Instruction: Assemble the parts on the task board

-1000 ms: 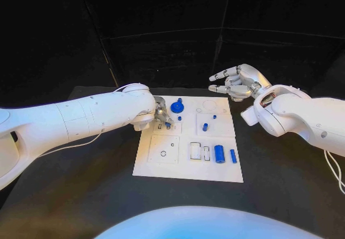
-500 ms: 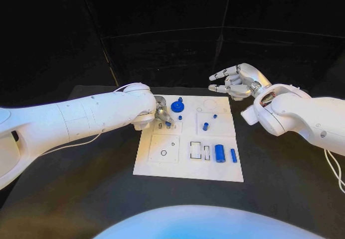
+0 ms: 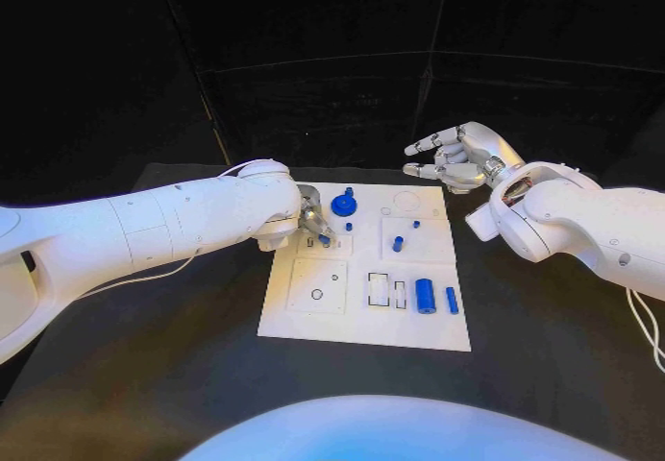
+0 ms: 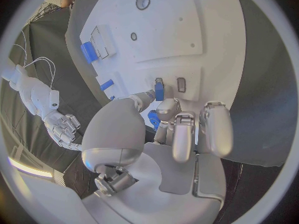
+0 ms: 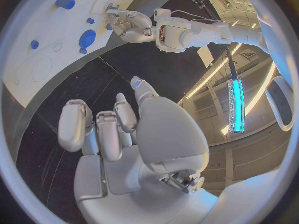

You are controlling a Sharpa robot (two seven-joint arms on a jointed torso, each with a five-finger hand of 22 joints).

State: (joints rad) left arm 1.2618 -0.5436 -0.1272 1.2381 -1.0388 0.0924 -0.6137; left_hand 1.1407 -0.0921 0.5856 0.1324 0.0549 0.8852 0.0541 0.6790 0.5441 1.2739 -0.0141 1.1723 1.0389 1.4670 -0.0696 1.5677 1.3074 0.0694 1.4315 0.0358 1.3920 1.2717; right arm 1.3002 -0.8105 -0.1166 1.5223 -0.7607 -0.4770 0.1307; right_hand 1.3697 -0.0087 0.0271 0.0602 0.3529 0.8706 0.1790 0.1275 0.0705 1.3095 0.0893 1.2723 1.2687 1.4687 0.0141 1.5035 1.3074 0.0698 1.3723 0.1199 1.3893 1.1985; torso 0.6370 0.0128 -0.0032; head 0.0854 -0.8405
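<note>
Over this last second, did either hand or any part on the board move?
Nothing visibly changed. The left hand still pinches a small blue part at the slots on the task board, the right hand stays raised and empty beyond the board's far right corner, and the other blue parts lie where they were.

A black table [image 3: 166, 365] spreads from 3 through 6 to 9 o'clock; a dark curtain [image 3: 332, 86] hangs beyond at 12
</note>
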